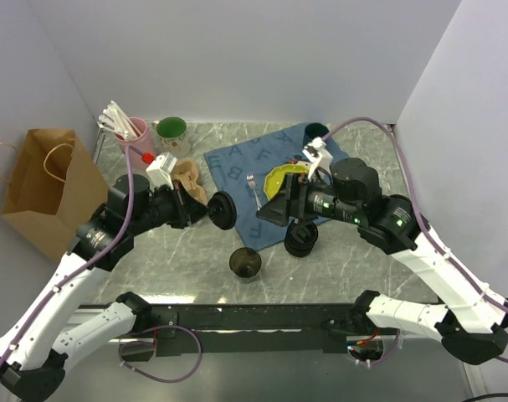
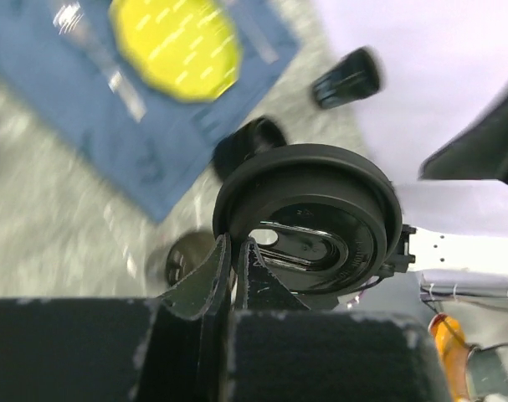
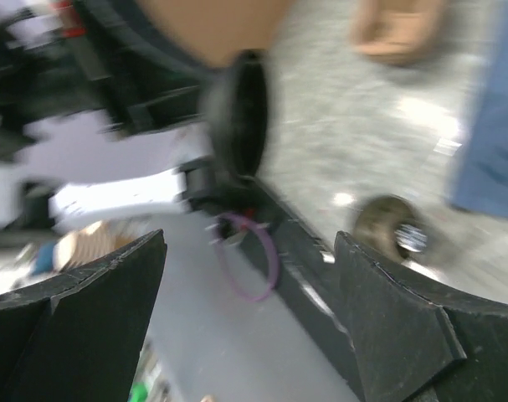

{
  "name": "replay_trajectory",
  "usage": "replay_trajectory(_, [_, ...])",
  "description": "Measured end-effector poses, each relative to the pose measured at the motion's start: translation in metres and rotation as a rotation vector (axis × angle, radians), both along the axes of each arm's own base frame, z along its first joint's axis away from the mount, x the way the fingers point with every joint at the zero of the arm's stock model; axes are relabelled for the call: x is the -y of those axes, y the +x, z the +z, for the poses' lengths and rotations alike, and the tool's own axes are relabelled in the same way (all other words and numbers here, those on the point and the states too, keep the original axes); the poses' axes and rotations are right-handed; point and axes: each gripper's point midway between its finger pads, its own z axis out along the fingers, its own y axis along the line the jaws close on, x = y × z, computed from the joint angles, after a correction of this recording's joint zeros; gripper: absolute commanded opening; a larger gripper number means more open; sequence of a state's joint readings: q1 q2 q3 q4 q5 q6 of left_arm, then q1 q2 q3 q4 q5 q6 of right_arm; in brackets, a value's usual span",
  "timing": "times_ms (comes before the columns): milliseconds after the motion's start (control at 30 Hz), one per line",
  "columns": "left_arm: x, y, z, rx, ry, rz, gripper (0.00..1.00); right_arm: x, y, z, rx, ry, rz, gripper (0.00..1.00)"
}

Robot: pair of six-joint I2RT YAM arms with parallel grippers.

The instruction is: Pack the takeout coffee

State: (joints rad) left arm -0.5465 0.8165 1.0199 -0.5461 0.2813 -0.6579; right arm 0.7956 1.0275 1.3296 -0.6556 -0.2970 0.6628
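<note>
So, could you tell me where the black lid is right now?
In the top view the black lid is off the table, left of centre, pinched on edge in the left gripper and facing the open right gripper.

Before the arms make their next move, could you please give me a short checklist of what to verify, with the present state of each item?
1. The left gripper is shut on the rim of the black lid: ok.
2. The right gripper is open and holds nothing: ok.
3. In the top view, a gap separates the black lid from the right gripper: ok.
4. The open cup stands upright on the table, with no lid on it: ok.
5. The ribbed black cup beside the right arm already carries its lid: cannot tell.
</note>
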Motion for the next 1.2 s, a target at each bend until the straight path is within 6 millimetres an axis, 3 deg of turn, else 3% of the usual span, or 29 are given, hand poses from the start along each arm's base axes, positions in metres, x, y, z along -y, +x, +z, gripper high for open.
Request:
replay_trajectory(100, [-0.01,-0.004,-0.016,-0.139,0.058,0.063,0.01,0.024,0.01,-0.019,-0.026,-0.103,-0.134,0.89])
replay_trajectory(233, [-0.017,-0.016,-0.052,-0.352,0.147,0.126,0.01,0.052,0.017,-0.049,-0.067,-0.254,-0.259,0.89])
replay_trajectory(433, [0.006,-0.049,-0.092,-0.598,0.293,0.135,0.01,0.075,0.013,-0.07,-0.075,-0.402,-0.274,0.9])
replay_trajectory(600, [0.051,-0.055,-0.09,-0.651,0.399,0.148,0.01,0.09,0.005,-0.065,-0.027,-0.416,-0.27,0.9])
replay_trajectory(833, [0.076,-0.056,-0.109,-0.684,0.537,0.231,0.01,0.114,-0.019,-0.073,0.015,-0.384,-0.261,0.91])
replay_trajectory(967, [0.081,-0.057,-0.123,-0.697,0.62,0.271,0.01,0.118,-0.022,-0.074,0.032,-0.389,-0.252,0.91])
replay_trajectory(1200, [0.072,-0.056,-0.129,-0.7,0.664,0.32,0.01,0.12,-0.023,-0.075,0.049,-0.399,-0.241,0.91])
